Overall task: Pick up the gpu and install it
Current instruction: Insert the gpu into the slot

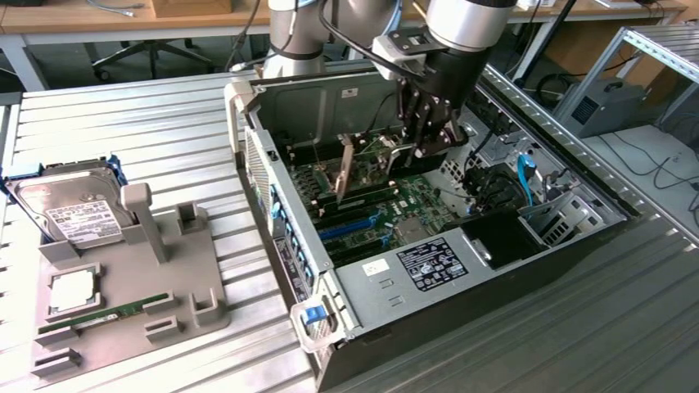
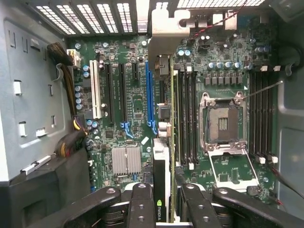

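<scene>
**A:** What does the wrist view give that the exterior view does not?

**B:** The grip. Two black fingers press on either face of the gpu, which is seen edge-on, so the gripper is pinching the card. The card stands just beside the long blue slot on the motherboard. Its silver bracket is at the vented rear wall, and the open processor socket lies on its other side.

**A:** And the exterior view?

**B:** The wider layout. In mid-frame the gripper is down inside the open computer case, holding the gpu upright. At the exterior view's left a grey holder carries a hard drive, a processor chip and a memory stick.

**A:** Anything hidden?

**B:** The card's lower edge is hidden, so I cannot tell whether it touches the slot. The arm is cut off at the upper edge.

**A:** The surface and the room?

**B:** A slatted metal table. Behind it are desks, with an office chair at upper left and a grey box at upper right.
</scene>
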Robot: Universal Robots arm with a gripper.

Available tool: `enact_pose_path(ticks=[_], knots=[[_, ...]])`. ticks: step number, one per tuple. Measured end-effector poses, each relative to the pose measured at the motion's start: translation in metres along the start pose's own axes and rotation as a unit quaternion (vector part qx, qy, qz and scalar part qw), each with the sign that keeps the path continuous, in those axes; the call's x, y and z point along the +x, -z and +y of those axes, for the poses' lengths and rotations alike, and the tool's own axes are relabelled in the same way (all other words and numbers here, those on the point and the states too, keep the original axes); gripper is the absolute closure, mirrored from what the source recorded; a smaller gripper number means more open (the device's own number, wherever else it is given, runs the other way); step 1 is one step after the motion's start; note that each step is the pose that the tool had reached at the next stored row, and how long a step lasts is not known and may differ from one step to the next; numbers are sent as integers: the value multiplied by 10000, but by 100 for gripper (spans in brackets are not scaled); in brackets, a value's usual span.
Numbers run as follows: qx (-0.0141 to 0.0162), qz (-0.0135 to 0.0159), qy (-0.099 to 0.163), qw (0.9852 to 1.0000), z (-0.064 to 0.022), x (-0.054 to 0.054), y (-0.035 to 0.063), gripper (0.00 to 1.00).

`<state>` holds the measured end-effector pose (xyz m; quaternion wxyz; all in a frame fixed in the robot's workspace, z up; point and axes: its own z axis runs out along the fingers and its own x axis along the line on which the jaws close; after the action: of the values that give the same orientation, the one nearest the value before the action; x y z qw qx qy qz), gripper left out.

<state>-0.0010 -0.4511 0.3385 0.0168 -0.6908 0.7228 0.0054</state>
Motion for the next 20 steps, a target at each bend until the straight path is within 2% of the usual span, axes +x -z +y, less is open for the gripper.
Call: enact_pose_path(ticks=[11, 20], knots=[[0, 0, 0, 10000, 6, 4, -114, 73], [0, 0, -1, 10000, 13, 4, -115, 73]])
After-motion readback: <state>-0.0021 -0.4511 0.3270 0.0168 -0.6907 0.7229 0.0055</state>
